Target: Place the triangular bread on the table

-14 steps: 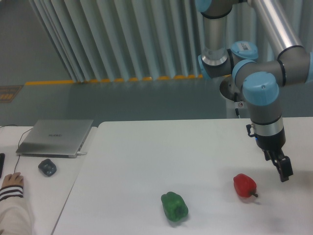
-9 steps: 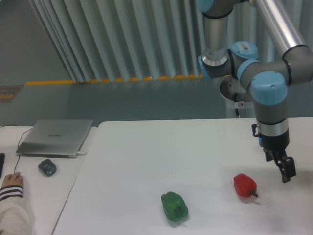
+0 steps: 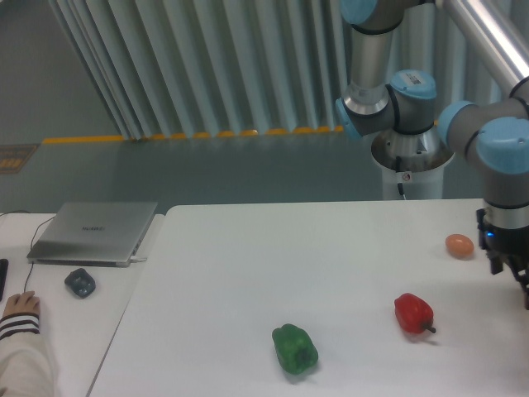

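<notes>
Three small items lay on the white table (image 3: 273,256): a red pepper (image 3: 414,313), a green pepper (image 3: 295,348) and an orange-brown egg-shaped object (image 3: 459,245). The red pepper sat toward the table's right side and is taken as the reference for all positions below.

The green pepper lay to the left of the red pepper and slightly nearer the camera, well apart from it. The egg-shaped object lay behind the red pepper and a little to its right, apart from it.

The gripper (image 3: 519,281) hung to the right of the red pepper, at the very right edge of view, high over the table and touching neither the pepper nor the egg-shaped object. Its fingers were cut off by the edge of the picture, but the claw was spread and held nothing. The arm (image 3: 504,153), grey with blue joint caps, rose above and behind the red pepper.

The triangular bread could not be located in this view.

Far to the left of the red pepper stood a smaller desk (image 3: 91,331) bearing a closed grey laptop (image 3: 95,231), a dark mouse (image 3: 80,282) and a person's hand (image 3: 21,306) in a striped cuff
</notes>
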Controlling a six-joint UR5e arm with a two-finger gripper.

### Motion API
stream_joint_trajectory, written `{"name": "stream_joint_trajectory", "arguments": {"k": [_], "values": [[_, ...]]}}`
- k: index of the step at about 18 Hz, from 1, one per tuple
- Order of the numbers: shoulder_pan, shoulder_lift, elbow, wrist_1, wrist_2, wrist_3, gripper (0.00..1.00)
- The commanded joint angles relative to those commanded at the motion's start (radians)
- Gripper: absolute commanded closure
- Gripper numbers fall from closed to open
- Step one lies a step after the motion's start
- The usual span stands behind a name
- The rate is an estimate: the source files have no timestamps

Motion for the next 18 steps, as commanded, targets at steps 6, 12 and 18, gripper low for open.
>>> {"name": "stream_joint_trajectory", "arguments": {"k": [6, 12, 18], "values": [[0.035, 0.0, -0.008, 0.003, -0.012, 0.109, 0.0], [0.097, -0.006, 0.0, 0.009, -0.009, 0.184, 0.0], [0.149, -0.046, 0.066, 0.06, -0.006, 0.13, 0.0]]}}
